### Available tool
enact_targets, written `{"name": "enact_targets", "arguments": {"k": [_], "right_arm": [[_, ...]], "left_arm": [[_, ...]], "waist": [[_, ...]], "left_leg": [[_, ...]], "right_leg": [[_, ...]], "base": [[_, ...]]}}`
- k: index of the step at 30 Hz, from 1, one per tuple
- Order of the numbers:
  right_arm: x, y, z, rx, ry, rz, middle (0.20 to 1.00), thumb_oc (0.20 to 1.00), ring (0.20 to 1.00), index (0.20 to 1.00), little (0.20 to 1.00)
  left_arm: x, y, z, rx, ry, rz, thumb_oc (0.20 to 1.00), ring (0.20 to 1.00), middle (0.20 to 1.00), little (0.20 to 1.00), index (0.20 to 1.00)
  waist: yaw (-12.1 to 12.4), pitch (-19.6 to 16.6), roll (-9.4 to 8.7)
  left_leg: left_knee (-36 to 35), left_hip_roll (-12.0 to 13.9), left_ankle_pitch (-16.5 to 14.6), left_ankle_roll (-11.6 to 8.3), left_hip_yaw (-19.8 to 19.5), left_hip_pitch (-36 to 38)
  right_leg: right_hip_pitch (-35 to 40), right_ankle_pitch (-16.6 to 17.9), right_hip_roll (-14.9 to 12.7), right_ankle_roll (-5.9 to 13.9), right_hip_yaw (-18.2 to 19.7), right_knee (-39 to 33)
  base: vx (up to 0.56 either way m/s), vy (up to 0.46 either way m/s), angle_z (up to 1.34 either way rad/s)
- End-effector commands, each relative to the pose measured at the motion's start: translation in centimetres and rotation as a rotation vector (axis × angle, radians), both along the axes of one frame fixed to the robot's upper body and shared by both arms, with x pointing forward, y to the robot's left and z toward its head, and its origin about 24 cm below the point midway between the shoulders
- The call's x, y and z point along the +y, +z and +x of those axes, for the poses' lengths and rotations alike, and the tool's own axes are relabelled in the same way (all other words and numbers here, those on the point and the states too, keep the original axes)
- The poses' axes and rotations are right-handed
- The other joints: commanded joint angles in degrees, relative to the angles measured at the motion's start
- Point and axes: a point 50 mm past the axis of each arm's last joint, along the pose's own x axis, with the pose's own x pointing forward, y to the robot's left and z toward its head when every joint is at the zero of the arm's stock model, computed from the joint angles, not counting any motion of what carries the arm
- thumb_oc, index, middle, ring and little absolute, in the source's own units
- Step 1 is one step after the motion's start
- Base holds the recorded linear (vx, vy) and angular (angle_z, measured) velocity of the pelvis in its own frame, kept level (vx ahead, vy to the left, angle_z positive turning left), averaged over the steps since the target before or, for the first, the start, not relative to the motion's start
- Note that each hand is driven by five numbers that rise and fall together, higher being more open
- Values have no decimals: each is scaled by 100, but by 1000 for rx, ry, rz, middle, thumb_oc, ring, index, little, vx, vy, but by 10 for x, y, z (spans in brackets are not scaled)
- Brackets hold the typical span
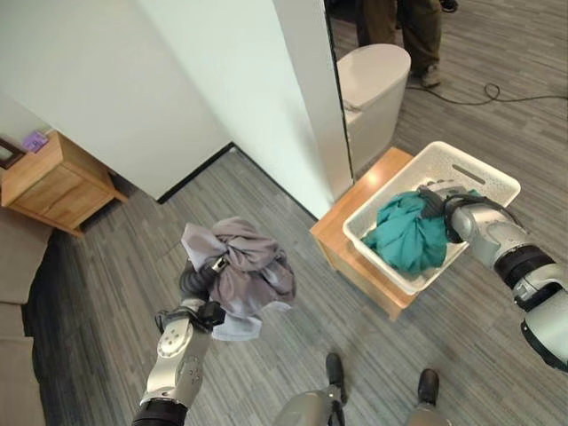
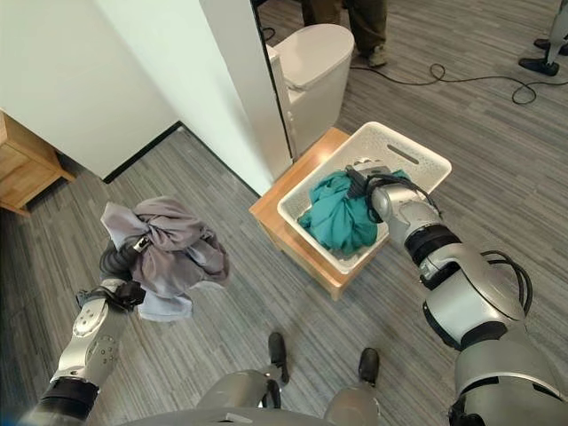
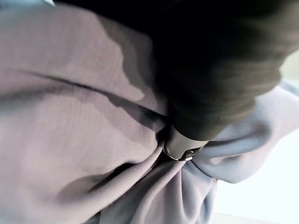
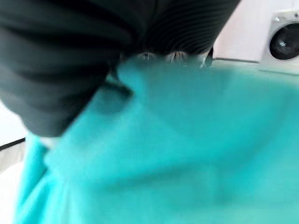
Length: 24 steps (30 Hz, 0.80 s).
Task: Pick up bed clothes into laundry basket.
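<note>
Grey wood-plank floor (image 1: 266, 373) | L hand (image 1: 202, 286) clutches bunched grey cloth bundle (image 1: 240, 271), lower left | R hand (image 1: 439, 206) on teal cloth (image 1: 408, 232) in white perforated plastic basket (image 1: 484, 182), fingers hidden – can't tell

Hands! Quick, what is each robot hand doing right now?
Left hand: fingers shut on the grey cloth, held up over the floor.
Right hand: in the white basket, fingers hidden in the teal cloth; cannot be told.
</note>
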Motion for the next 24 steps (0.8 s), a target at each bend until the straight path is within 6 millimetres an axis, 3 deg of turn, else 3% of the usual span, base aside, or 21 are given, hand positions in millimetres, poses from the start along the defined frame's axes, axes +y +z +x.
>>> {"name": "enact_targets", "arguments": {"k": [1, 12, 17, 19, 20, 21, 22, 23, 24], "right_arm": [[31, 53, 17, -137, 96, -27, 1000, 1000, 1000, 1000, 1000], [45, 50, 8, -141, 183, -33, 1000, 1000, 1000, 1000, 1000], [45, 65, 3, -190, 202, 55, 1000, 1000, 1000, 1000, 1000], [52, 76, -7, -230, 261, 200, 1000, 1000, 1000, 1000, 1000], [57, 78, -20, -244, 308, 410, 1000, 1000, 1000, 1000, 1000], [60, 78, -27, -247, 337, 513, 1000, 1000, 1000, 1000, 1000], [59, 78, -28, -246, 334, 517, 1000, 1000, 1000, 1000, 1000], [56, 76, -56, -265, 406, 760, 1000, 1000, 1000, 1000, 1000], [55, 74, -65, -260, 434, 826, 1000, 1000, 1000, 1000, 1000]], "left_arm": [[6, 44, 20, -211, 14, 7, 200, 200, 200, 200, 200], [2, 49, 25, -224, -3, 29, 200, 200, 200, 200, 200], [6, 55, 28, -237, 3, 62, 200, 200, 200, 200, 200], [12, 66, 30, -271, 15, 107, 200, 200, 200, 200, 200], [17, 79, 33, -304, 26, 160, 200, 200, 200, 200, 200], [20, 85, 34, -322, 37, 178, 200, 200, 200, 200, 200], [20, 85, 35, -321, 35, 180, 200, 200, 200, 200, 200], [22, 101, 38, -373, 32, 223, 200, 200, 200, 200, 200], [21, 108, 40, -398, 15, 242, 200, 200, 200, 200, 200]], "waist": [[26, 210, -354], [-92, 196, -334], [-163, 183, -329], [-234, 173, -333], [-322, 170, -354], [-375, 163, -352], [-362, 157, -364], [-514, 148, -417], [-587, 135, -427]], "left_leg": [[31, 13, -157, -430, -45, 125], [31, -13, -201, -417, -19, 207], [31, -18, -205, -420, -9, 253], [31, -16, -217, -419, 4, 288], [31, -9, -235, -411, 28, 351], [31, -4, -242, -406, 40, 358], [31, -6, -243, -406, 37, 362], [31, 0, -282, -389, 73, 459], [31, 7, -298, -381, 95, 480]], "right_leg": [[102, -25, -435, 182, 360, 82], [179, -28, -496, 186, 355, 82], [221, -24, -517, 188, 337, 82], [243, -25, -514, 191, 357, 82], [287, -38, -528, 200, 362, 82], [286, -37, -527, 199, 369, 82], [291, -39, -529, 200, 365, 82], [358, -53, -535, 209, 378, 82], [363, -55, -530, 207, 395, 82]], "base": [[0, 0, 0], [-3, 0, 0], [-34, 5, 5], [-18, 11, 5], [0, 0, 0], [-19, 5, 4], [-3, 3, -3], [0, 0, 0], [28, 1, 5]]}}
